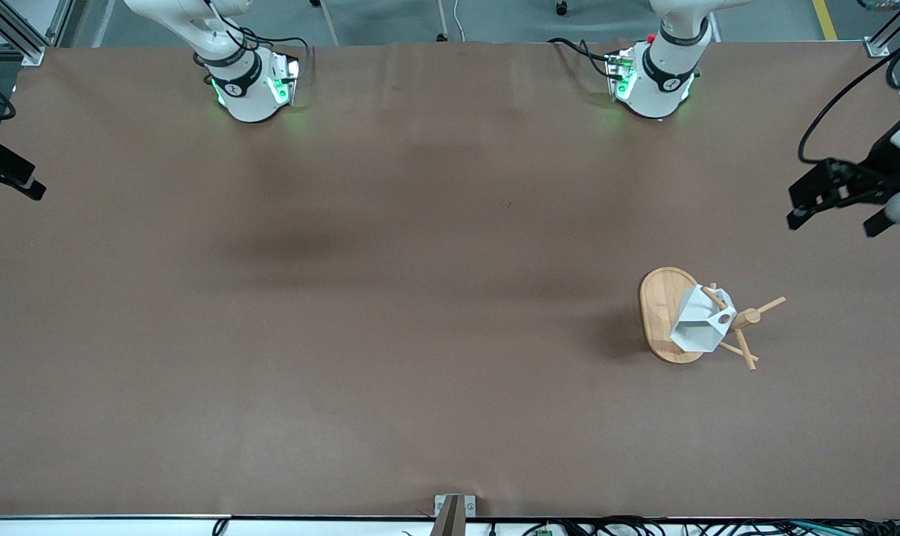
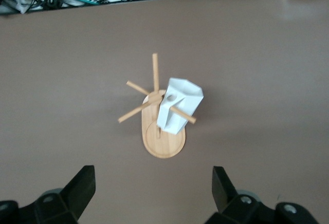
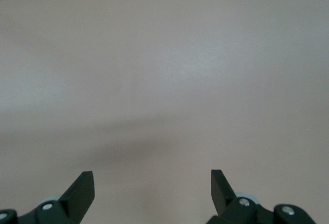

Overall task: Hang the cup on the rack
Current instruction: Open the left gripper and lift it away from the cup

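1. The cup (image 1: 699, 327) hangs on the rack (image 1: 662, 313): white and faceted, it sits on one of the thin pegs (image 1: 714, 299), which passes through its small round hole (image 1: 723, 318).
2. In the left wrist view the cup (image 2: 177, 108) shows the same: tilted against the central post, peg (image 2: 182, 115) poking out through it, its body over the oval base (image 2: 164, 144).
3. The rack stands upright toward the left arm's end of the desk, closer to the front edge than to the edge where the bases stand, and short of the corner.
4. Its other pegs (image 1: 768, 305) fan out bare from the post top (image 1: 747, 318), nothing on them.
5. Left gripper (image 1: 837, 205): up in the air over the desk edge at the left arm's end, well apart from the rack, fingers (image 2: 82, 185) spread wide, holding nothing.
6. Right gripper (image 1: 7, 173): over the desk edge at the right arm's end, that arm waiting; its fingers (image 3: 82, 188) are parted too, with only bare brown desk (image 3: 164, 80) below them.
7. Brown cover (image 1: 390, 298) runs flat across the desk between the two, and cables (image 1: 628, 525) lie along the front edge.
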Robot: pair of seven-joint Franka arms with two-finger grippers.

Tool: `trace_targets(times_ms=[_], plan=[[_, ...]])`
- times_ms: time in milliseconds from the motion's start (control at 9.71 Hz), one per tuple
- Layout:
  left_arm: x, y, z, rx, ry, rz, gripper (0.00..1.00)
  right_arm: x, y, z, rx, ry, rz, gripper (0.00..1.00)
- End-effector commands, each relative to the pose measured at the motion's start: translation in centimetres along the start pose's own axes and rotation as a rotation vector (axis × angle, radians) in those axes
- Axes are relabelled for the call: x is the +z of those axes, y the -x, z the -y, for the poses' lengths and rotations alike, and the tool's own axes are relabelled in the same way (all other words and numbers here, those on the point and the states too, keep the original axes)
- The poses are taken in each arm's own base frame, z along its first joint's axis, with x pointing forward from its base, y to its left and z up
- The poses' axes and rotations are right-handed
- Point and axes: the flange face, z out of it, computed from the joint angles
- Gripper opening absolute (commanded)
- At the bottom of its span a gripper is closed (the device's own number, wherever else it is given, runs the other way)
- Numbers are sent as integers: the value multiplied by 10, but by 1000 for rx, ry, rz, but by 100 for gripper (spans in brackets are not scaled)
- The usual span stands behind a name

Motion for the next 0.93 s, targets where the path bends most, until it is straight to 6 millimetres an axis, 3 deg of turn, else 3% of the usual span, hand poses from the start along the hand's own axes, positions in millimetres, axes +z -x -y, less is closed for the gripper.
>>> trace_targets(times_ms=[0, 309, 824], plan=[[11, 33, -6, 2, -9, 113, 100, -8, -3, 1, 14, 4, -44, 100], [24, 61, -4, 9, -15, 108, 100, -8, -4, 1, 11, 17, -56, 100], [20, 63, -4, 28, -11, 101, 100, -10, -8, -1, 2, 36, -85, 100]])
